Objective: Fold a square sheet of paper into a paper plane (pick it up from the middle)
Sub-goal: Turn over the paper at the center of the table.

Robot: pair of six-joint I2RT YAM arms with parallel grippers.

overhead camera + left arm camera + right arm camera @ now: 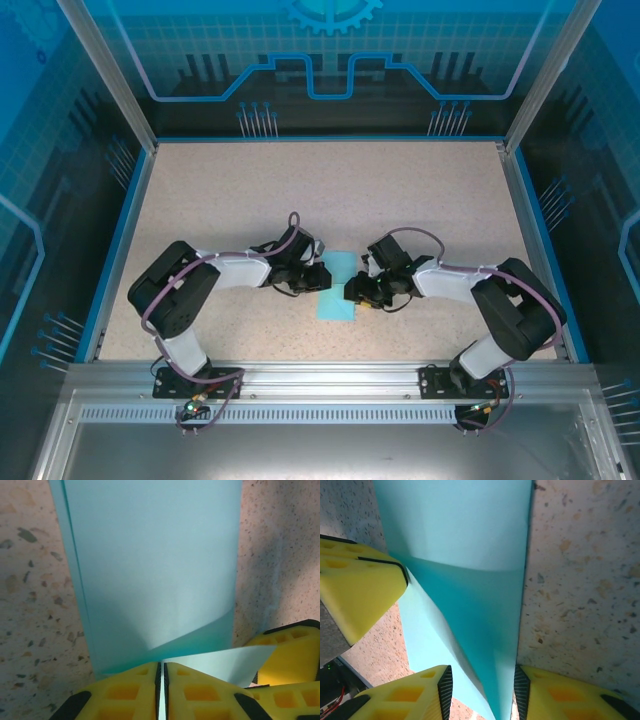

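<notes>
Sheet of paper point(340, 265): light blue, folded to a narrow strip, flat on worktop point(330, 190), mid-width, nearer the front edge than the back. Left end effector point(161, 667) at the strip's left side: pinched nearly closed on a raised flap, thin paper edge visible in the slit between the fingers. Right end effector point(482, 680) at the strip's right side: jaws apart, straddling a lifted fold, no clear clamping contact. Tips close together across the paper.
</notes>
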